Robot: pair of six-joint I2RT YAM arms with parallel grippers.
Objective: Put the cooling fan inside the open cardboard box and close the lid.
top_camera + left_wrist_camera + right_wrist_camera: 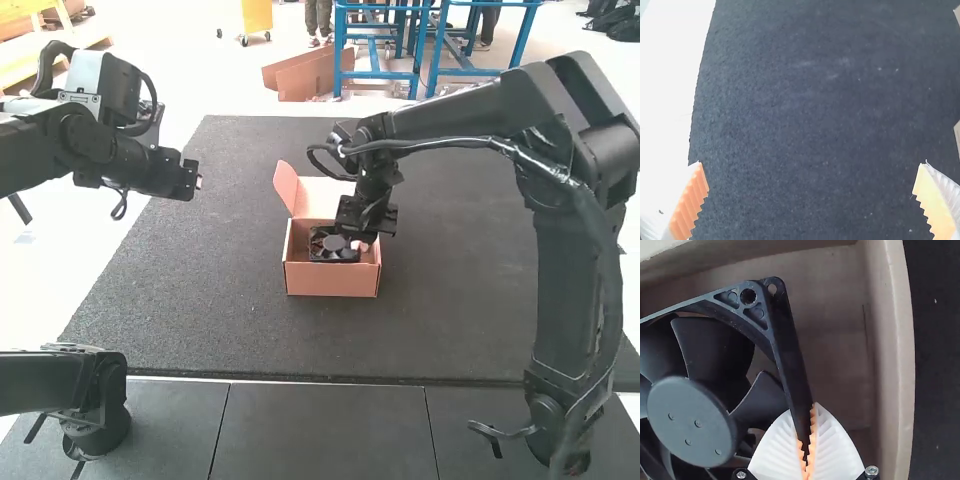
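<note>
An open cardboard box [332,272] stands mid-mat with its lid flap [288,187] raised at the back left. The black cooling fan [334,244] hangs tilted in the box's opening, held by my right gripper [362,236]. In the right wrist view that gripper [805,452] is shut on the fan's frame edge [790,370], with the box's inner wall [840,345] behind it. My left gripper [190,182] hovers above the mat well left of the box; its orange-padded fingers [689,202] stand wide open over bare mat.
A dark mat [200,290] covers the table, with pale floor past its left edge [670,75]. The right arm [560,250] arches over the mat's right side. The left arm's base [80,400] sits at the front left.
</note>
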